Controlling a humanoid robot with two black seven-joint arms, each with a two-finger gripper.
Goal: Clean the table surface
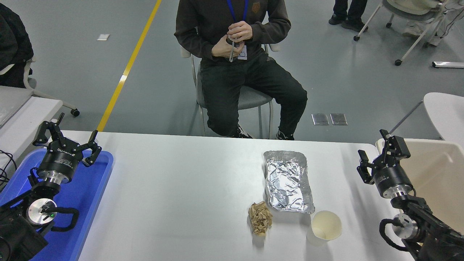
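Grey floor [90, 72], yellow floor line [127, 67], grey chair [250, 99], wheeled chairs [409, 14]

**Non-task items in view**

Crumpled silver foil tray [289, 181] right of centre. Crumpled brown paper wad [260, 218] just off its near-left corner. White paper cup [324, 226] standing upright by the near-right corner, mouth facing up. Blue plastic tray [90, 188] at left edge, cream bin [440, 177] at right edge. Seated person in dark clothes [239, 54] beyond the far side, on grey chair [250, 98]. Yellow floor line [128, 65].
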